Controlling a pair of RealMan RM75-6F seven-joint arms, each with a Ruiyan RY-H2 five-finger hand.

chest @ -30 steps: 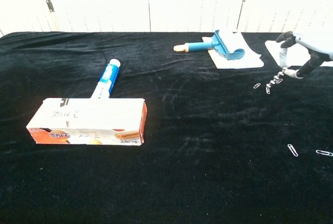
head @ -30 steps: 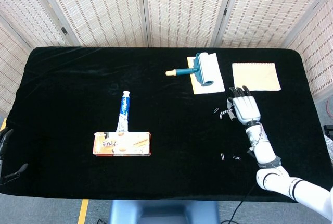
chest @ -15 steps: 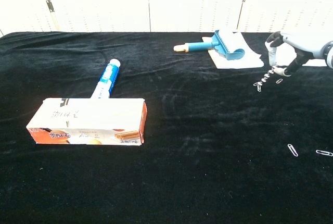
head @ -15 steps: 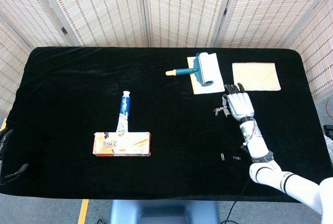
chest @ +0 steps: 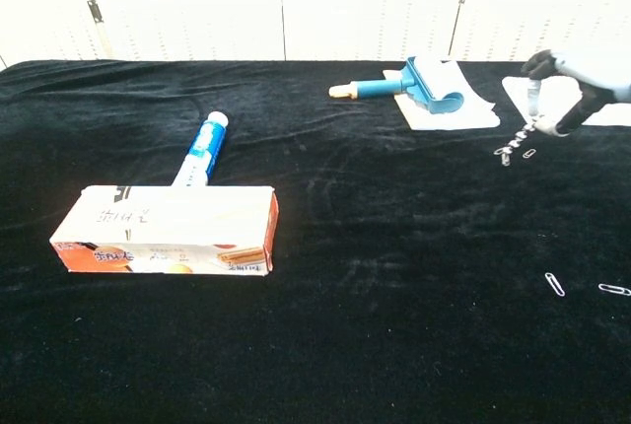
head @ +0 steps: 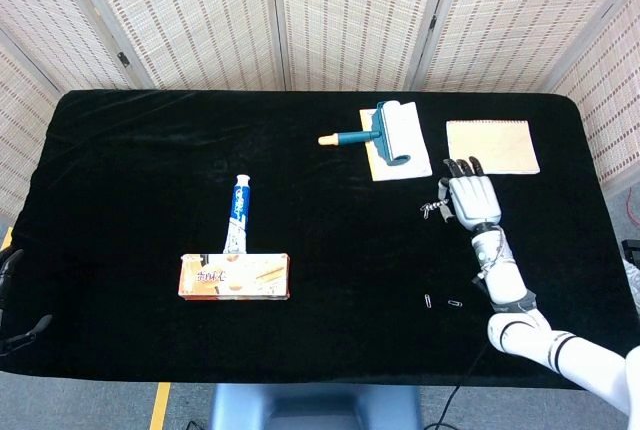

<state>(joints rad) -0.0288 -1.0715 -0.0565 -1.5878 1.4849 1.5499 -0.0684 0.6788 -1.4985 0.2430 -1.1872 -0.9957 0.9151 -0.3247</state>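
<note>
Right hand [head: 473, 198]: seen over the table's right part, palm down, just below the notepad [head: 491, 146]. A string of shiny beads with paper clips [chest: 515, 143] at its lower end is pinched btwn thumb and a finger; other fingers [head: 466, 166] slightly spread, pointed away from the robot.
Bead string: dangles from the fingertips in chest view, lower end at or near the cloth; contact w/ cloth can't be told. One loose clip [chest: 529, 153] lies just beside it.
Loose clips: two more [head: 443, 302] on the cloth near the front edge, well apart from the hand.
Left hand [head: 12, 300]: only dark fingers seen at frame's left edge, off the table; finger state can't be told.
Lint roller [head: 380, 133]: laid on a white sheet [head: 400, 165], left of notepad.
Toothpaste tube [head: 238, 213]: laid just behind the snack box [head: 235, 276], touching or nearly so.
Table [head: 140, 170]: covered w/ black cloth.
</note>
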